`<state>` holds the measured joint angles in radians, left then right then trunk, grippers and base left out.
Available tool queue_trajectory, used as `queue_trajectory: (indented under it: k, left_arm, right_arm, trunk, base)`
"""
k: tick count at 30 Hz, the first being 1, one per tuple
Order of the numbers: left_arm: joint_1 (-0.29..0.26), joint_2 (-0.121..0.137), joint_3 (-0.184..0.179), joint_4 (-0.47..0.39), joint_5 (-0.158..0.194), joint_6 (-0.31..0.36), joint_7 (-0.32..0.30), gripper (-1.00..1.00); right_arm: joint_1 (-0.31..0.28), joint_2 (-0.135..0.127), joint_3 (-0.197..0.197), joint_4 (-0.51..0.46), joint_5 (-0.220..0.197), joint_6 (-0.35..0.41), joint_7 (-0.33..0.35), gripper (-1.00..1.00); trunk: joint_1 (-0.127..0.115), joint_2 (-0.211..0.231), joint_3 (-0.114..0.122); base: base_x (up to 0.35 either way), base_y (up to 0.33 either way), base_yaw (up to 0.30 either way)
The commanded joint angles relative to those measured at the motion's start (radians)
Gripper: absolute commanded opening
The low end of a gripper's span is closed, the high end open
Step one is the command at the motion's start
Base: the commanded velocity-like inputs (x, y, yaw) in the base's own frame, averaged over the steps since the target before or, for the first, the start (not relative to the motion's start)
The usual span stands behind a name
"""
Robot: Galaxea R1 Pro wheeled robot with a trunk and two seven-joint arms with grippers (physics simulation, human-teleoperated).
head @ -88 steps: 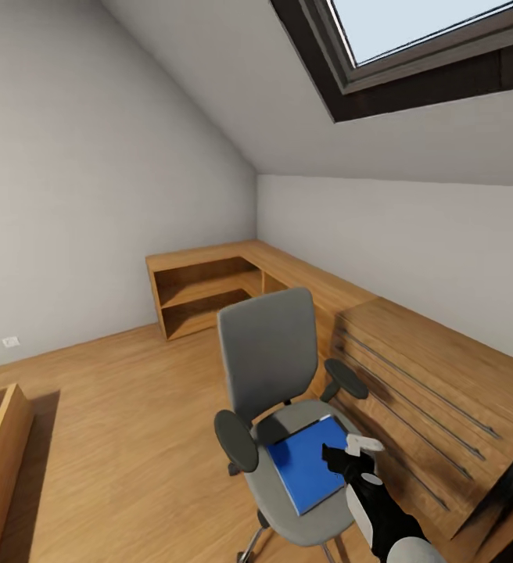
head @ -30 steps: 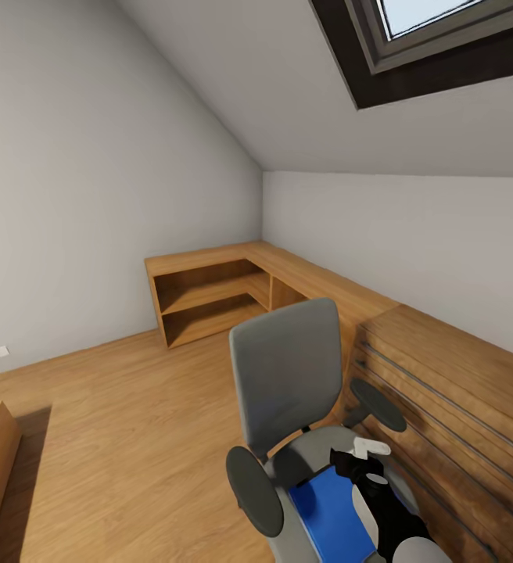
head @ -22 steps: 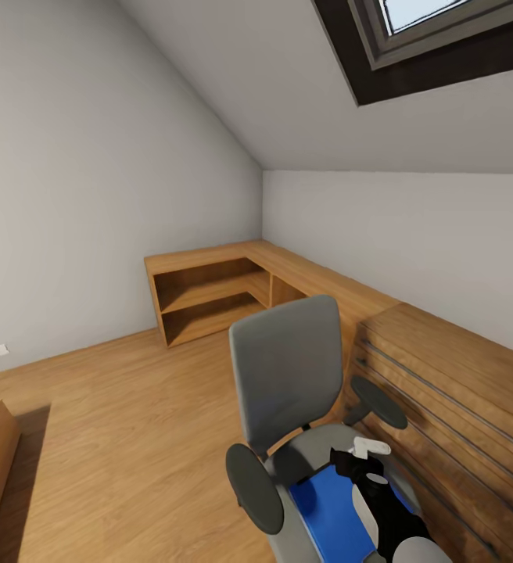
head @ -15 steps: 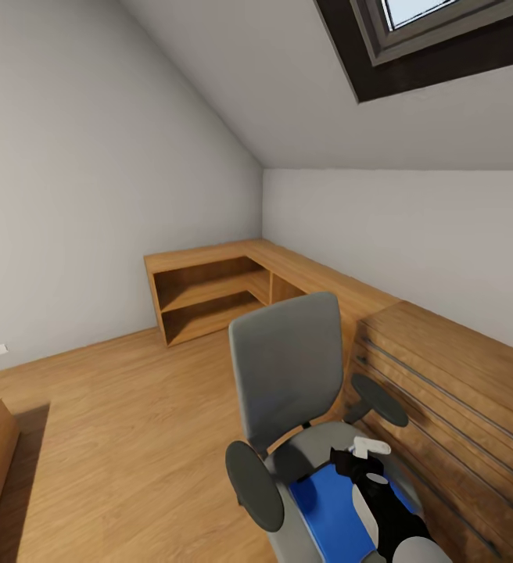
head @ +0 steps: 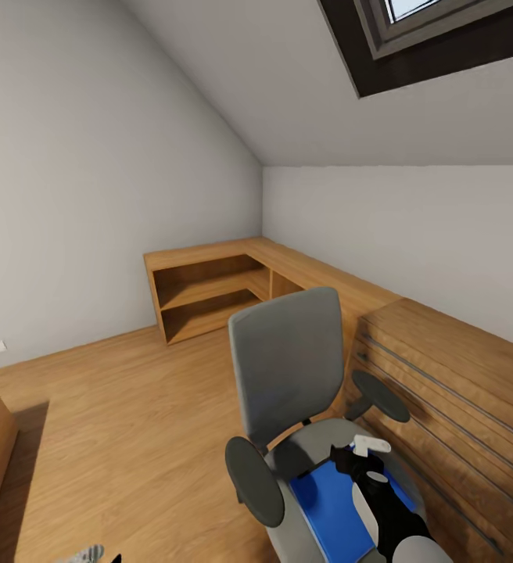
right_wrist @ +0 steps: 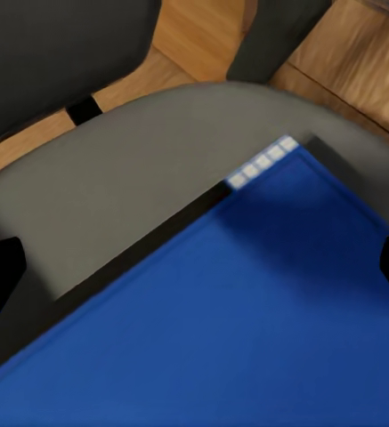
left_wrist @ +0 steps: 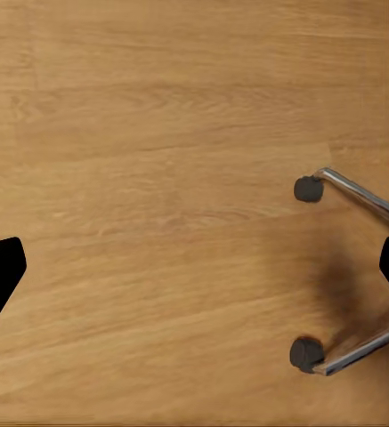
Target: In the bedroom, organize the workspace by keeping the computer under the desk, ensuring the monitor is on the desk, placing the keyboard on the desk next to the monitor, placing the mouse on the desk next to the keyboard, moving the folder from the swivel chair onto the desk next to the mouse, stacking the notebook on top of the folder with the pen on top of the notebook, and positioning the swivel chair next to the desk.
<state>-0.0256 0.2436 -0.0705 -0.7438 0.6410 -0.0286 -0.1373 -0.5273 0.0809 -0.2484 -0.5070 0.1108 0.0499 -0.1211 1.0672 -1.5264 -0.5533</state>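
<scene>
Blue folder (head: 331, 500) lies flat on the swivel chair (head: 288, 375) seat, directly beneath the right gripper (head: 358, 461) — fingers spread wide, holding nothing. Its long axis runs near-to-far, slightly leftward. The left gripper (left_wrist: 194, 267), also open and empty, hangs over bare floor beside the casters — the right arm is nearer.

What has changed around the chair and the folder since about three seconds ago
The camera came closer to the swivel chair and tilted slightly down, so the whole picture shifted. The right gripper now sits farther over the folder, above its corner, fingers spread and holding nothing. The left gripper has come into the head view's bottom edge, open over the floor. The folder still lies flat on the seat.
</scene>
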Motion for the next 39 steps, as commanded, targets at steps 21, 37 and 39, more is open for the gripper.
queue_trajectory:
  k: [21, 37, 39]
  left_arm:
    - [0.0, -0.055, 0.033, 0.028, 0.016, -0.011, -0.002, 1.0]
    - [-0.001, -0.055, 0.036, 0.035, 0.015, -0.051, -0.001, 1.0]
    - [-0.001, -0.056, 0.036, 0.035, 0.015, -0.051, 0.0, 1.0]
  right_arm:
    - [0.0, 0.002, -0.003, -0.052, 0.01, 0.014, 0.0, 1.0]
    - [0.0, 0.001, -0.004, -0.05, 0.009, 0.092, 0.003, 1.0]
    - [0.0, 0.002, -0.005, -0.05, 0.009, 0.102, 0.004, 1.0]
  trunk:
    - [0.0, -0.001, -0.001]
    - [0.0, -0.001, -0.001]
    - [0.008, -0.015, -0.007]
  base:
    - [0.059, 0.0, 0.0]
    - [0.035, 0.0, 0.0]
    - [0.002, 0.0, 0.0]
